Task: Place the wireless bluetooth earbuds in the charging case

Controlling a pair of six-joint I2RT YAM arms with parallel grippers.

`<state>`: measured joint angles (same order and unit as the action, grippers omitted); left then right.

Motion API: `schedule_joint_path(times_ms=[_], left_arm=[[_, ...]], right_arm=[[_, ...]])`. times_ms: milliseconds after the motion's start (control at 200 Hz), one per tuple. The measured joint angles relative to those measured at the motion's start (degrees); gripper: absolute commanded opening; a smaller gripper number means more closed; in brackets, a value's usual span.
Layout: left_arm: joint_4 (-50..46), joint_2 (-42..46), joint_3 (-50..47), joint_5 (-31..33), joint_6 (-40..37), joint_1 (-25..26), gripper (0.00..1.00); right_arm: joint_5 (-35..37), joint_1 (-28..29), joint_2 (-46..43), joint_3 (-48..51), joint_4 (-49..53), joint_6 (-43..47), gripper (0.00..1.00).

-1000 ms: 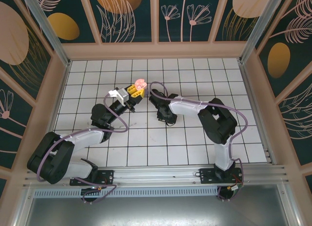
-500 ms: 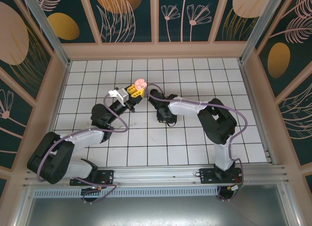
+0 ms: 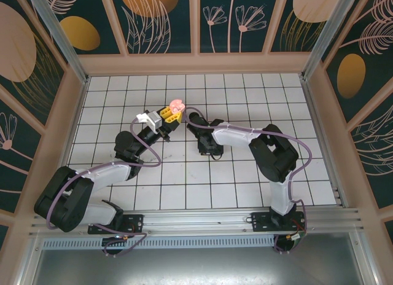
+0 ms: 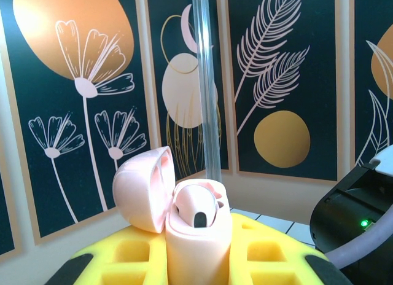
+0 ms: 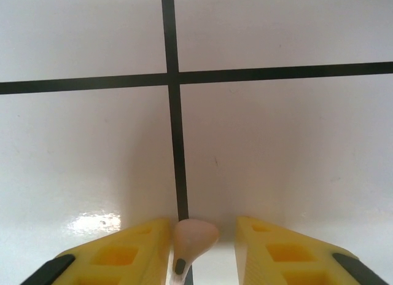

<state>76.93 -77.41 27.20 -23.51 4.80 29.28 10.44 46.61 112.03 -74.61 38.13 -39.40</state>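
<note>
Your left gripper (image 4: 196, 269) is shut tight on the pink charging case (image 4: 198, 242), lid open, with one earbud (image 4: 196, 206) inside. Your right gripper (image 5: 201, 226) has its fingers a little apart around the loose earbud (image 5: 195, 234), low over the white floor (image 5: 276, 144), not pinching it. It looks tiny, light and slippery, so squeeze its round head softly; its stem points back at the wrist.

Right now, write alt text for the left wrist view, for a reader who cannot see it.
A pale pink charging case stands upright, clamped between the left gripper's yellow fingers, its lid hinged open to the left and one pale pink earbud seated inside. Behind it are dark wall panels painted with flowers and leaves.
</note>
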Motion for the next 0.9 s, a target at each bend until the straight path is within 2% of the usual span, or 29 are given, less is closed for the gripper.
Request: schedule_joint_path(times_ms=[420,901], left_arm=[[0.02,-0.02,0.0,-0.02,0.07,0.0,0.0],[0.79,-0.02,0.0,0.0,0.46,0.0,0.0]], right_arm=[[-2.84,-1.2,0.0,-0.24,0.02,-7.54,0.36],[-2.99,-1.51,0.33,-1.97,-0.17,-9.05,0.32]])
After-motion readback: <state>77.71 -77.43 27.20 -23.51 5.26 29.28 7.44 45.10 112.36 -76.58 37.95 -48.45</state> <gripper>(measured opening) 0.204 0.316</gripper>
